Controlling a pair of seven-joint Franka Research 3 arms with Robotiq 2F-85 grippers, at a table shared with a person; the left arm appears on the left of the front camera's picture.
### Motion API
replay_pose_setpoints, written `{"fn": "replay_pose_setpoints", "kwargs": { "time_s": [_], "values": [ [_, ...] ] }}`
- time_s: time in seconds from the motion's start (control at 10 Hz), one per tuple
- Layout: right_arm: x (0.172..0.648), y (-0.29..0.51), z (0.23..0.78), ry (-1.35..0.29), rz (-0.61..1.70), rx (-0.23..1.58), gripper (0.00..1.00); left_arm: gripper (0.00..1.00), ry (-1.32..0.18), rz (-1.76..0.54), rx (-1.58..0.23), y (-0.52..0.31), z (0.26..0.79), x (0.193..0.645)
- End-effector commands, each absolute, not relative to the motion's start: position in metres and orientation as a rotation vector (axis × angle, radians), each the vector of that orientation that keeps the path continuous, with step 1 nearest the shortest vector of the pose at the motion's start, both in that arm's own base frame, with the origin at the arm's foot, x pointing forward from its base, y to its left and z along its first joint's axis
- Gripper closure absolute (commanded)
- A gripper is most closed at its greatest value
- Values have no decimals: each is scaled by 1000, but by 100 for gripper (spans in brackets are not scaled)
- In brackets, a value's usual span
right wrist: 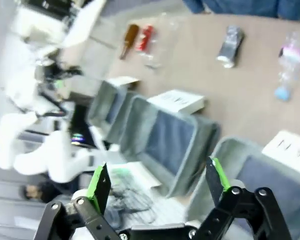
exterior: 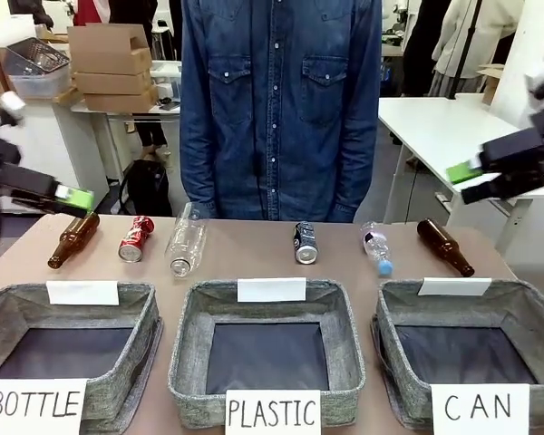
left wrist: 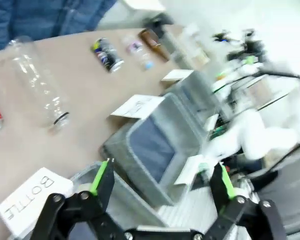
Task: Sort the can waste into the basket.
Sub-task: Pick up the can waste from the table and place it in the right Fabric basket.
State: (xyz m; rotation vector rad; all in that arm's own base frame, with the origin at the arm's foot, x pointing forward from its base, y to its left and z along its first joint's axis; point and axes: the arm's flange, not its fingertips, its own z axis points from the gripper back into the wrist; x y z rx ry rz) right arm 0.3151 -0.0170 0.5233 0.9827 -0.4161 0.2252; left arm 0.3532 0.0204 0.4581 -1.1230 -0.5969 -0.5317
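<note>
Green pads stand wide apart on the left gripper (left wrist: pixel 163 166), nothing between them, and the right gripper (right wrist: pixel 156 166) is spread just as wide and equally bare. Both hang high at the outer ends of the table (exterior: pixel 245 256), well apart from the row of waste along its far edge. In that row the red can (exterior: pixel 136 238) lies on its side between a brown bottle (exterior: pixel 72 240) and a clear plastic bottle (exterior: pixel 186 240), toward the left gripper's end. The dark can (exterior: pixel 306 242) lies near the middle, in front of the person (exterior: pixel 281 109). The basket (exterior: pixel 512 290) signed CAN sits at the near right, its dark base bare. By my reading nothing is sorted yet: two cans remain to be picked up and carried over, the red one facing the longer trip.
</note>
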Motion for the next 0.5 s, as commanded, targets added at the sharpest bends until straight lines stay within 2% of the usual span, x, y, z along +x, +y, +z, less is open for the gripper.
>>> {"fn": "replay_pose_setpoints", "kwargs": {
  "time_s": [0.0,0.2,0.3,0.4],
  "values": [
    [336,-37,510,-172,-299,1304,0,0,-539,-158,-1536,34,438,372],
    [346,-27,509,-189,-258,1297,0,0,-537,-135,-1573,6,445,375],
    [351,-16,506,-269,-252,1165,0,0,-509,-87,-1319,-10,450,380],
    [336,-46,495,-207,-130,1269,0,0,-560,-213,-1552,37,437,364]
  ]
}}
